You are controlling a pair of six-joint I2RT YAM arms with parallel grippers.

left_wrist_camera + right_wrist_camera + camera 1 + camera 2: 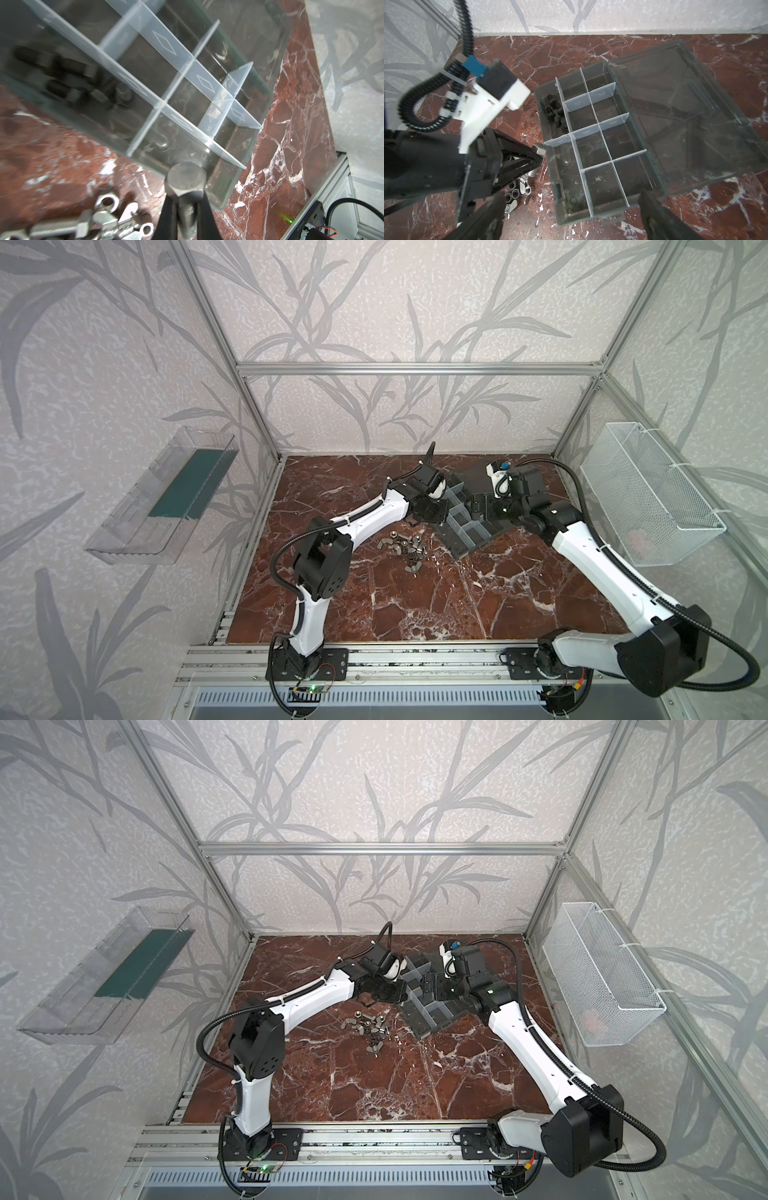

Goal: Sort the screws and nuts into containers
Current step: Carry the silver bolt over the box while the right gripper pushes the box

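- A silver screw (185, 187) is pinched by its threaded shaft in the left gripper (185, 198). Its hex head sticks out past the fingertips.
- In the right wrist view the screw's head (539, 149) sits right at the left rim of the box (550, 172), where a divider (557, 141) meets the wall. Whether it touches the rim cannot be told.
- The left gripper's (537, 159) jaws are pressed onto the screw, with only the shaft between them.
- The box (459, 549) lies at an angle on the far middle of the table (415, 605), just right of centre in both top views (424, 1029).
- Translucent dividers split the box into small compartments (598, 151).
- Several dark screws (553, 112) lie in a long compartment along the left wall, and they look blurred in the left wrist view (68, 83).
- The other compartments look mostly bare, though glare and small specks make it hard to tell.
- The lid (685, 116) is open and lies flat on the table on the box's far right side.
- A pile (405, 547) of silver and black nuts and screws lies near the table's centre, just near-left of the box (368, 1029).
- The right gripper (572, 194) hovers above the box with its fingers (488, 216) spread wide and nothing between them.
- A white wire basket (648, 497) hangs on the right wall.
- A clear tray (166, 497) with a green base hangs on the left wall.
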